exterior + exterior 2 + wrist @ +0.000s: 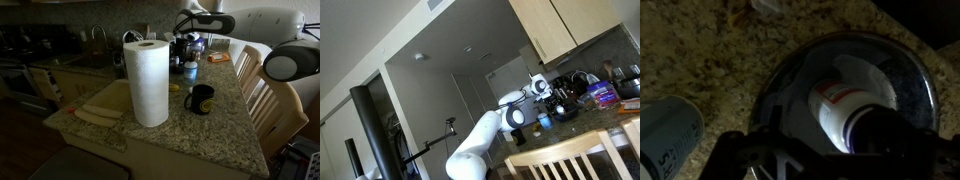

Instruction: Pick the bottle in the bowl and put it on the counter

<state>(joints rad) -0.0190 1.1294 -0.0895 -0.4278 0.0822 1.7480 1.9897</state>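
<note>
In the wrist view a white bottle (845, 100) with a red-edged label and a dark cap lies on its side in the small dark round bowl (915, 75). The bowl stands on the speckled granite counter (710, 60). My gripper (845, 152) hangs close over the bottle's cap end. Its dark fingers are spread to either side, so it looks open and holds nothing. In an exterior view the gripper (186, 48) is low over the far end of the counter (215, 125). The arm and gripper (544, 98) also show in the other exterior view.
A tall white paper-towel roll (150, 82) and a black mug (200, 99) stand mid-counter. A sink (108, 103) is at the left and wooden chairs (262, 95) are at the right. A pale cylinder (665, 135) stands just beside the bowl.
</note>
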